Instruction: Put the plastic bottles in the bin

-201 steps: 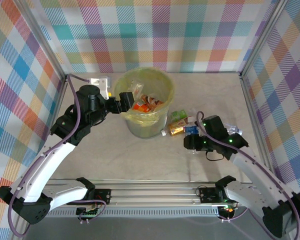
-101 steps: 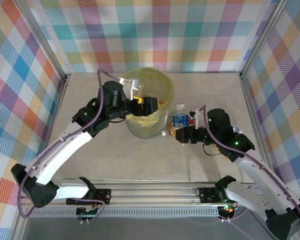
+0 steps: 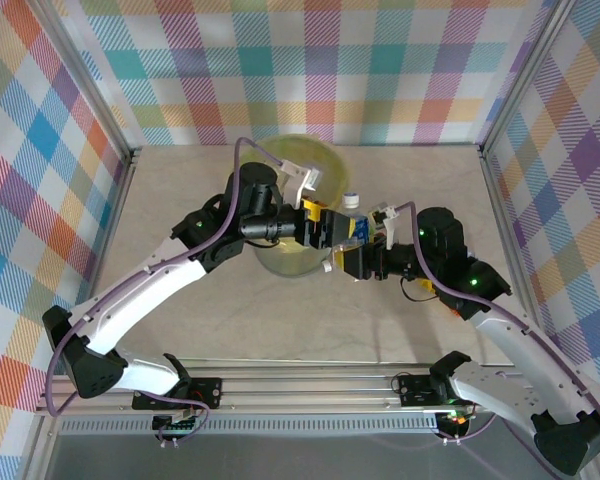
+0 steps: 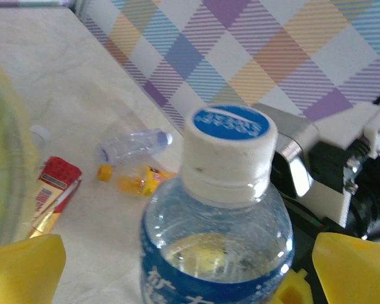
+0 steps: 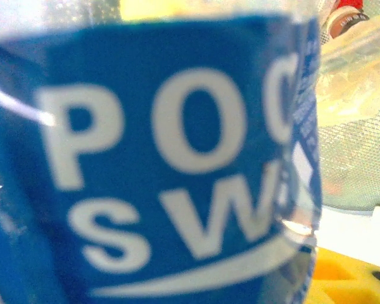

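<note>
Bottles lie outside the bin, so the job reads as unfinished. One blue-labelled bottle (image 4: 228,209) with a white cap stands upright in mid-frame, just right of the bin (image 3: 285,262). The right gripper (image 3: 360,255) clamps it low down, and its label fills the right wrist view. The left gripper (image 4: 187,272) is spread wide, with its yellow pads (image 4: 19,266) at the lower corners of the left wrist view, either side of that bottle and clear of it. To me this looks like a handover ahead of the drop, not yet made.

Loose on the counter (image 4: 82,76), at the left of the left wrist view, are:
- one clear bottle (image 4: 136,142) lying down
- one orange-labelled bottle (image 4: 142,182)
- one red packet (image 4: 54,190)
- possibly a third bottle, judged from a white cap (image 4: 41,133) beside the bin bag

Count: one bin, one bottle held, and two or perhaps three loose. What lies inside the bin I cannot count, as the left arm covers its mouth from above.
</note>
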`<action>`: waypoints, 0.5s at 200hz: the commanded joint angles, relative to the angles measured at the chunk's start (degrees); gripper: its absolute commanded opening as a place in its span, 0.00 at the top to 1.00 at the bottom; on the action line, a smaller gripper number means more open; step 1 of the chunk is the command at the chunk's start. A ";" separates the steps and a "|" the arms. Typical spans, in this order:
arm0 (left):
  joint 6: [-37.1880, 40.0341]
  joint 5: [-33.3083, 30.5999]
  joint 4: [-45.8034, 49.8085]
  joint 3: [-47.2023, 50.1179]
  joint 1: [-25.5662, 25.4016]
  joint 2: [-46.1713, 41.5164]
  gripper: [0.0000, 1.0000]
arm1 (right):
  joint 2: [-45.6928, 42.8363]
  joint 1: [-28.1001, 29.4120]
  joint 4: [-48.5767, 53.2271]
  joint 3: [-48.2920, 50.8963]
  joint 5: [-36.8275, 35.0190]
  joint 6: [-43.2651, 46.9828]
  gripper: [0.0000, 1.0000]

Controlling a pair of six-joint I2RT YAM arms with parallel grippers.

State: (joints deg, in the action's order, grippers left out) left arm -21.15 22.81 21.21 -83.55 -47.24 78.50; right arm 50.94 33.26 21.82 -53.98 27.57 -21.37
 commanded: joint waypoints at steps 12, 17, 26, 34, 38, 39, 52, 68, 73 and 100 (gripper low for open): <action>1.63 4.78 -1.24 -2.32 -1.04 1.26 0.00 | 0.54 0.84 -4.41 -2.44 2.04 1.06 0.54; 1.56 5.19 -1.44 -2.32 -1.19 1.40 0.00 | 0.77 0.98 -4.61 -2.53 2.12 1.07 0.54; 1.60 5.96 -1.77 -2.34 -1.35 1.66 0.00 | 1.04 1.17 -4.79 -2.79 2.17 1.14 0.54; 1.62 6.37 -1.95 -2.43 -1.49 1.91 0.00 | 1.35 1.35 -5.01 -3.01 2.16 1.15 0.54; 1.62 6.45 -2.05 -2.41 -1.58 1.99 0.00 | 1.51 1.44 -5.04 -3.13 2.19 1.22 0.54; 1.58 6.50 -2.09 -2.41 -1.60 1.96 0.00 | 1.56 1.45 -5.04 -3.14 2.21 1.18 0.54; 1.46 6.84 -2.18 -2.50 -1.62 2.20 0.03 | 1.96 1.76 -5.35 -3.46 2.28 1.25 0.54; 1.41 7.01 -2.21 -2.43 -1.72 2.28 0.06 | 2.36 2.06 -5.55 -3.85 2.33 1.33 0.54; 1.44 7.06 -2.16 -2.34 -1.71 2.36 0.08 | 2.45 2.15 -5.59 -3.94 2.28 1.33 0.54; 1.07 7.63 -2.65 -1.95 -1.75 2.22 0.18 | 2.59 2.35 -6.10 -4.20 1.93 1.50 0.54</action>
State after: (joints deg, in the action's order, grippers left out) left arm -20.14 28.51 20.43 -84.29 -48.36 80.64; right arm 53.54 35.09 18.98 -55.72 28.23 -21.34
